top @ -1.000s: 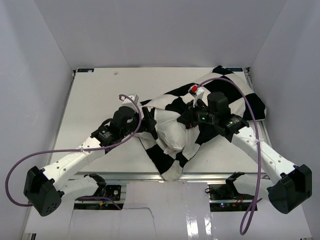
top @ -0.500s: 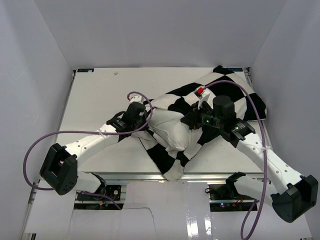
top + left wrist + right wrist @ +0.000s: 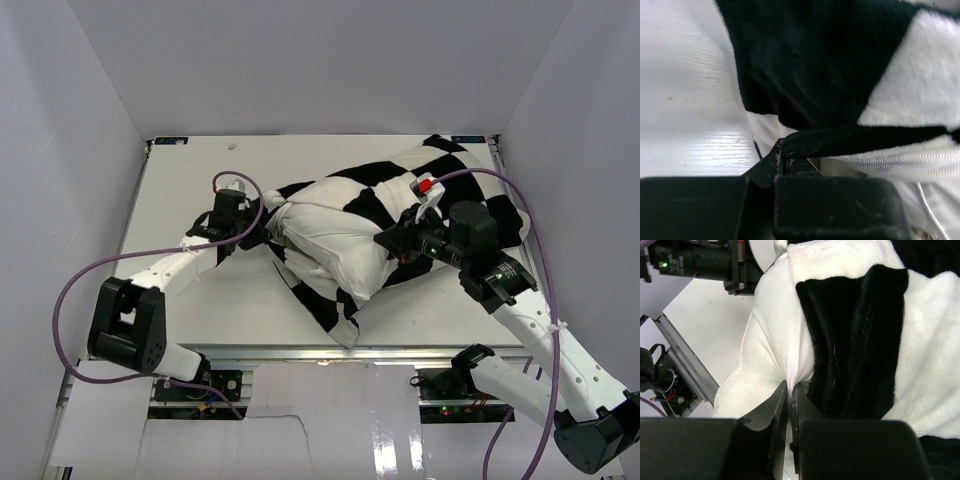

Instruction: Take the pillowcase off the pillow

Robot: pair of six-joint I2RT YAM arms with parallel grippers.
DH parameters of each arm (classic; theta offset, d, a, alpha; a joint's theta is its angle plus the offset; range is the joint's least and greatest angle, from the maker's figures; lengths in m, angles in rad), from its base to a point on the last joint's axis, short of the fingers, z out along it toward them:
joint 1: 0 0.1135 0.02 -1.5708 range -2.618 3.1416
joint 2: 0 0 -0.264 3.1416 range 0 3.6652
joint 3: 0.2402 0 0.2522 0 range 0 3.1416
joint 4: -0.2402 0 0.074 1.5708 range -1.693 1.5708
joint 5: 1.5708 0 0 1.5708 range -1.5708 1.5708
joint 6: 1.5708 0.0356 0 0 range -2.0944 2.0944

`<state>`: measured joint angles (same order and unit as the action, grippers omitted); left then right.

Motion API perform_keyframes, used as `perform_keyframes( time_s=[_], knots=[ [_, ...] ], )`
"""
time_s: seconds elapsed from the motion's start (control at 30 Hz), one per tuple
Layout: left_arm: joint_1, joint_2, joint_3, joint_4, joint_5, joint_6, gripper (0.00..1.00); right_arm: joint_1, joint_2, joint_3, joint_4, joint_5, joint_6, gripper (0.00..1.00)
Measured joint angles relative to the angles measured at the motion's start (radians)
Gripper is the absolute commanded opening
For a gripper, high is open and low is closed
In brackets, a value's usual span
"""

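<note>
Pillow point(image 3: 335, 240) — off-white and plump, lay across the middle of the table point(image 3: 190, 180). Its near-left bulk was bare and its far-right end sat inside the checked pillowcase point(image 3: 455, 185).

Left gripper point(image 3: 260, 228) — at the pillow's left end, low over the tabletop, jaws closed tight on a black hem of the pillowcase.

Right gripper point(image 3: 390, 243) — at the pillow's right side, jaws nearly together, pinching a fold of off-white fabric beside a black check. Whether that fold was pillow or cover could not be told.
</note>
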<state>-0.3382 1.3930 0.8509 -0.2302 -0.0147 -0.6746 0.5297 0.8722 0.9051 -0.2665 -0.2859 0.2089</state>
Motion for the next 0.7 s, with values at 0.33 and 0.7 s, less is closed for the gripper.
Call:
perform_keyframes(
  time_s=[0.33, 0.7],
  knots=[
    [0.108, 0.261, 0.193, -0.016, 0.248, -0.004, 0.00, 0.000, -0.072, 0.000, -0.051, -0.026, -0.017, 0.08],
    [0.149, 0.234, 0.248, 0.028, 0.501, 0.042, 0.68, -0.013, -0.159, -0.048, -0.057, -0.081, -0.031, 0.08]
  ],
)
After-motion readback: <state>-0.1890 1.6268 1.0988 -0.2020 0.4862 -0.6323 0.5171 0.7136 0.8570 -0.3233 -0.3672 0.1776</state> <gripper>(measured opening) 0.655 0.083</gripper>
